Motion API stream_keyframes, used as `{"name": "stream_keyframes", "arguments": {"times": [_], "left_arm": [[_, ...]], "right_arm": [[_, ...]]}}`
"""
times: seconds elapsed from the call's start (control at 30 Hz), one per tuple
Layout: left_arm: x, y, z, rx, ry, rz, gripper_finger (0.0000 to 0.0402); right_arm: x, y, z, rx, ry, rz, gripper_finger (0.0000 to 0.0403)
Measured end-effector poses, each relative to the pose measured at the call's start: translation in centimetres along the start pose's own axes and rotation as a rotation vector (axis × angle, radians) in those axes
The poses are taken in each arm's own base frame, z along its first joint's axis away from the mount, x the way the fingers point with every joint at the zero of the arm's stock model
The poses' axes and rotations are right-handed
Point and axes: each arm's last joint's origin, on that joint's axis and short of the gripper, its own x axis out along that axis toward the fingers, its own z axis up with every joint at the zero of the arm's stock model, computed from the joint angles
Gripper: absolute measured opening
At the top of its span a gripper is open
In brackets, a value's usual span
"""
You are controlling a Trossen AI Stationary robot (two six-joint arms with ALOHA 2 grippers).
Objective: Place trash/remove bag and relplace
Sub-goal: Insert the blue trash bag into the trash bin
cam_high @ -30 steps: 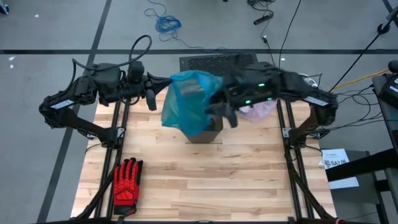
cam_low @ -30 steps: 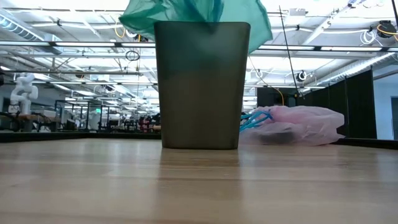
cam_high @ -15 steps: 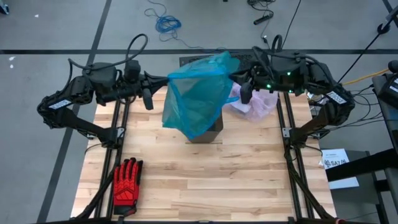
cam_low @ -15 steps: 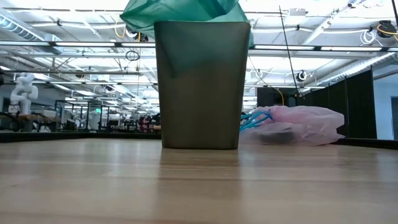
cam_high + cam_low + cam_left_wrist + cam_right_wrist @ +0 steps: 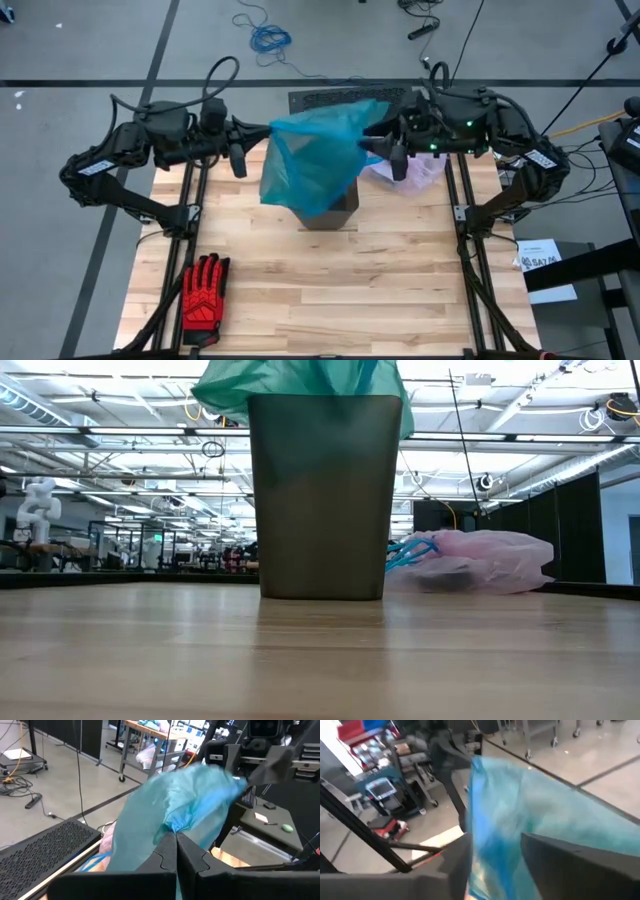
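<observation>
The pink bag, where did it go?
In the high view the pink bag lies on the table's far right part, under the right gripper. In the low view it rests on the table beside the dark bin.

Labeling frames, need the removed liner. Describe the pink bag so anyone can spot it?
Start at the dark bin mid-table, draped with the teal bag. Just beside it, on the right arm's side, the pink bag lies slumped on the wood: translucent pale pink, blue drawstring showing.
</observation>
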Motion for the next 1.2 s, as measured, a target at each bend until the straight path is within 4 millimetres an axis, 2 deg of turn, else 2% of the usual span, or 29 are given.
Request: {"name": "stream_keyframes", "arguments": {"times": [0.17, 0.27, 0.37, 0.47, 0.53, 0.63, 0.7, 0.87, 1.03, 1.2], "left_arm": [[0.0, 0.0, 0.0, -0.002, -0.001, 0.000, 0.0000], [0.0, 0.0, 0.0, -0.002, -0.002, 0.000, 0.0000], [0.0, 0.0, 0.0, -0.004, -0.004, 0.000, 0.0000], [-0.4, 0.1, 0.2, -0.007, -0.012, -0.003, 0.0000], [-0.5, 0.1, 0.3, -0.010, -0.021, -0.004, 0.0000], [-0.8, 0.2, 0.4, -0.012, -0.026, -0.006, 0.0000], [-0.8, 0.1, 0.4, -0.012, -0.026, -0.009, 0.0000], [-0.9, 0.2, 0.4, -0.011, -0.025, -0.010, 0.0000], [-0.8, 0.2, 0.1, -0.003, -0.001, -0.004, 0.0000], [-0.9, 0.2, -0.1, -0.012, 0.016, -0.007, 0.0000]], "right_arm": [[-1.1, -0.2, 0.6, -0.036, -0.064, -0.010, 0.0233], [-1.5, -1.4, 0.7, -0.050, -0.080, -0.166, 0.0232], [-1.4, -3.6, 0.1, -0.061, -0.019, -0.423, 0.0177], [-0.6, -6.0, -1.2, -0.054, 0.117, -0.660, 0.0081], [0.3, -7.2, -1.5, -0.055, 0.163, -0.752, 0.0024], [1.9, -8.4, -0.9, -0.072, 0.139, -0.814, 0.0012], [3.2, -9.3, -0.5, -0.070, 0.139, -0.805, 0.0005], [8.2, -10.5, -1.1, -0.010, 0.243, -0.579, 0.0001], [12.4, -8.7, -3.1, 0.042, 0.332, -0.406, 0.0000], [14.9, -6.4, -5.2, 0.118, 0.395, -0.347, 0.0000]]}}
